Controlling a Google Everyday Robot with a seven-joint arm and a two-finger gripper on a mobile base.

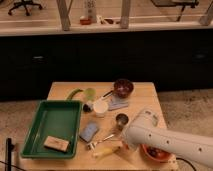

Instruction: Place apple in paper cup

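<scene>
The white paper cup (100, 107) stands upright near the middle of the wooden table (145, 95). An orange-red bowl with dark things in it sits at the table's front right corner, partly covered by my white arm (165, 140). The arm comes in from the lower right and bends down over the front of the table. My gripper (125, 145) is low at the arm's end, beside the yellow item and in front of the metal cup, well right of and nearer than the paper cup. It is mostly hidden by the arm.
A shiny metal cup (121, 120) stands right of the paper cup. A reddish-brown bowl (123, 88) is at the back. A green tray (35, 135) holding a tan block (56, 144) fills the left. A blue sponge (90, 131), a fork (102, 140), a yellow elongated item (106, 150) and a green item (82, 93) also lie there.
</scene>
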